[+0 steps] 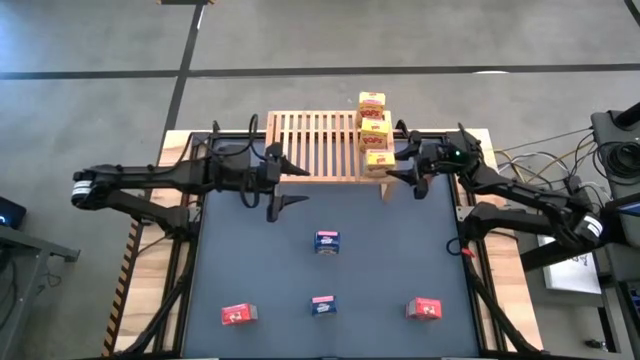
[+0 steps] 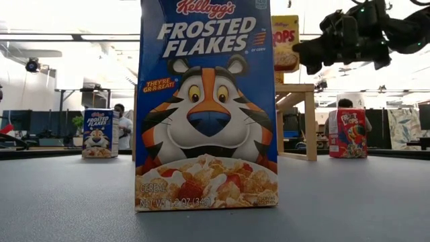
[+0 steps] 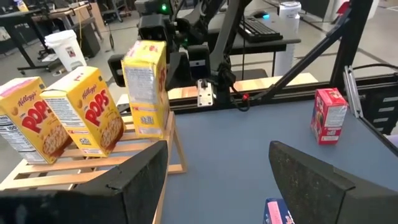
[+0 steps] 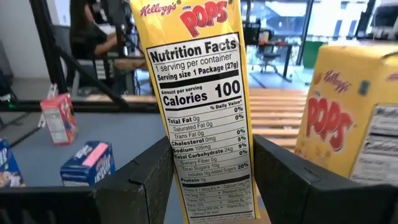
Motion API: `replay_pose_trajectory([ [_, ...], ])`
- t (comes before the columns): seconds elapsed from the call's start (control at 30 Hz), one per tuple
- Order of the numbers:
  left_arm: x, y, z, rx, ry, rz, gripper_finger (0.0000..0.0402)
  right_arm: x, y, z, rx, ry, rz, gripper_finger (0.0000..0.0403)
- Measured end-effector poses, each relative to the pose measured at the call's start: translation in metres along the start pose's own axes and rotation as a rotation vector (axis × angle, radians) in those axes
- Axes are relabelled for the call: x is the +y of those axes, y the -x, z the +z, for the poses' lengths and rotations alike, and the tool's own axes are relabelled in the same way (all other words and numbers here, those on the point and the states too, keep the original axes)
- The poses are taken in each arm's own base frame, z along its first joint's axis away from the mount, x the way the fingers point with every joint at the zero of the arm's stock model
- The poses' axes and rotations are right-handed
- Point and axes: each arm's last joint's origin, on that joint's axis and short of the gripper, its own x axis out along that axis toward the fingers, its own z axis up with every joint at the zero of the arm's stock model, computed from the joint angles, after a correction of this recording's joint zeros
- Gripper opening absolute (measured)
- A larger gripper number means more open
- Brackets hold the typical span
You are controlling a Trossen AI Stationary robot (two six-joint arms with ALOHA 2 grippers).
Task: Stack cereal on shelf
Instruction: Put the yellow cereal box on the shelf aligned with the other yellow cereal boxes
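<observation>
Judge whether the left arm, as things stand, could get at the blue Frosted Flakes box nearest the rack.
Probably yes. The left gripper hangs open at the rack's front left corner, and only bare mat lies between it and the Frosted Flakes box. The right gripper is busy holding a Corn Pops box at the rack.

The left part of the shelf is left bare, while its right end is blocked by three yellow boxes in a row. The dark mat is largely open, interrupted by two blue boxes and two red boxes, all well apart.
</observation>
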Motion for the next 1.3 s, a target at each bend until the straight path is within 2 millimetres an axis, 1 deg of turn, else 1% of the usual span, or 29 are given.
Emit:
replay_pose_trajectory([
  [0.17,0.0,-0.006,-0.002,0.001,-0.012,0.0,0.0263,0.001,0.005,-0.006,-0.042,-0.001,0.001,0.0189],
  [0.33,0.0,-0.006,-0.001,-0.012,-0.014,0.002,0.0263,0.002,0.007,-0.013,-0.036,-0.005,-0.014,0.0189],
  [0.43,0.0,-0.006,0.0,-0.021,-0.016,0.003,0.0263,0.002,0.007,-0.014,-0.036,0.003,-0.032,0.0189],
  [0.67,0.0,-0.006,0.001,-0.023,-0.016,0.004,0.0263,-0.002,0.003,-0.019,-0.035,0.002,-0.033,0.0189],
  [0.93,0.0,-0.006,0.001,-0.023,-0.016,0.004,0.0263,-0.011,-0.005,-0.031,-0.022,-0.018,-0.032,0.0189],
  [1.3,0.0,-0.006,0.001,-0.022,-0.016,0.003,0.0263,-0.015,-0.009,-0.037,-0.021,-0.025,-0.033,0.0189],
])
